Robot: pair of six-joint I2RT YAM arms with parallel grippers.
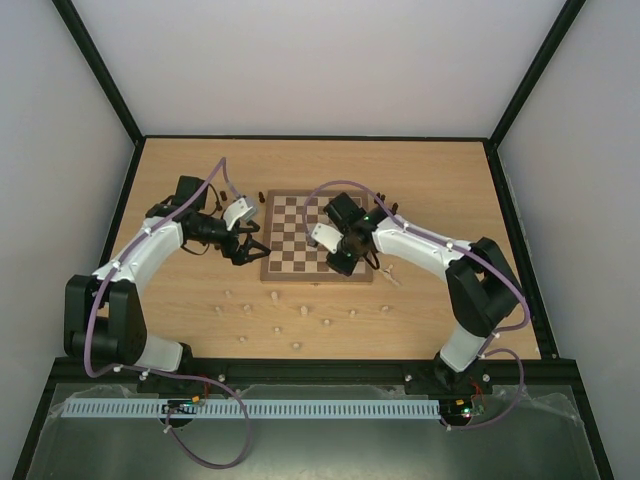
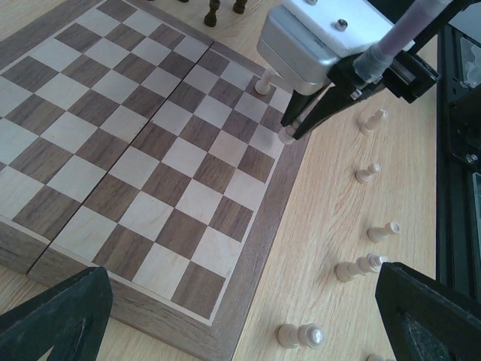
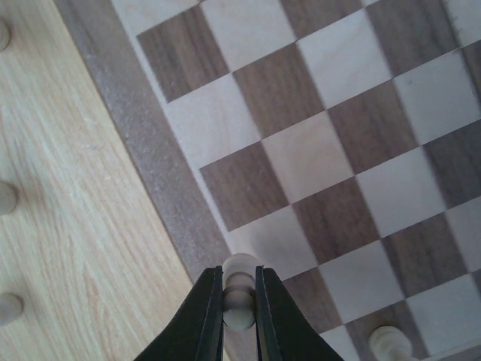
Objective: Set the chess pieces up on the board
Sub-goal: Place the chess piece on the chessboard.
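Piece (image 3: 239, 301), pale, clamped in right tool (image 3: 239, 274): lower plumb onto rim-side square (image 3: 274, 241), open only once seated, clear of neighbour (image 3: 387, 342); left tool (image 1: 250, 252) spread wide, idle.

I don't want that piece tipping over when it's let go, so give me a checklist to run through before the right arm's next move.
1. Grip: right gripper shut on a pale piece: ok.
2. Piece's base resting on the board: cannot tell.
3. Light square under it, beside the rim, free: ok; the neighbouring pale piece stands apart.
4. Left gripper out of the way: ok, open and empty beside the board's left edge.
5. Setup complete: not ok; pale pieces lie on the table, and dark pieces stand off the board.
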